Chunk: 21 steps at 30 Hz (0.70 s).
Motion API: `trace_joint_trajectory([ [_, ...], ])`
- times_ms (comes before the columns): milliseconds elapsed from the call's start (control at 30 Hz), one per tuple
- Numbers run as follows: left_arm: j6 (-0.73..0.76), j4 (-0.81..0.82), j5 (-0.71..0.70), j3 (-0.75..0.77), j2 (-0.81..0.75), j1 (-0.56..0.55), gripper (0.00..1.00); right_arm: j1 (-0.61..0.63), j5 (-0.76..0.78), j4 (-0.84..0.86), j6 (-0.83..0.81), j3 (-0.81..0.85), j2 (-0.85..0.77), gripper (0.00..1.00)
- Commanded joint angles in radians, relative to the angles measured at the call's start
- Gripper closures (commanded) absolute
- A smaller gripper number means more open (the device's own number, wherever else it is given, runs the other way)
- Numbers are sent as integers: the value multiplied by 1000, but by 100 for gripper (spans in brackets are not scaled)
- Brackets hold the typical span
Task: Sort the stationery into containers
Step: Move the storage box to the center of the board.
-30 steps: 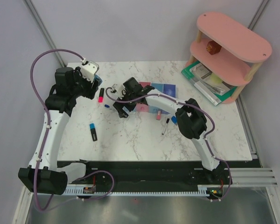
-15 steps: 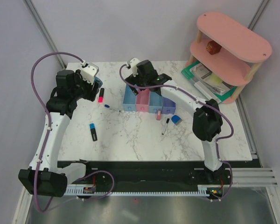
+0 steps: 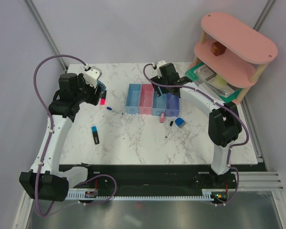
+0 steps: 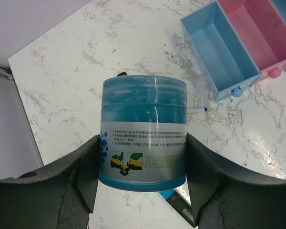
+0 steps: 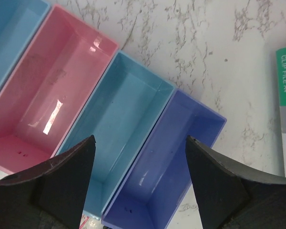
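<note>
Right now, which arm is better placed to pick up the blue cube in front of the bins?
Right. The right hand is open and empty above the bins, close to the blue cube. The left hand is far off to the left, gripping a round blue jar.

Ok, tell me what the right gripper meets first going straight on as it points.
Most likely the floor of the open blue rectangular plastic bin, close to the wall it shares with the violet-blue plastic bin. The right gripper is empty above them; depth is hard to judge.
</note>
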Motion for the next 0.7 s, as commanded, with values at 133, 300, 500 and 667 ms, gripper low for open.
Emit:
trace_joint_trajectory([
  [133, -49, 87, 36, 12, -32, 5, 98, -18, -27, 13, 52, -69, -4, 18],
  [300, -40, 84, 34, 15, -32, 5, 98, -27, -50, 19, 53, -73, 28, 19],
  [500, -35, 75, 36, 26, -26, 4, 98, -40, -97, 48, 44, -64, 87, 18],
  [667, -24, 69, 33, 33, -24, 4, 98, -55, -97, 68, 39, -32, 140, 18],
])
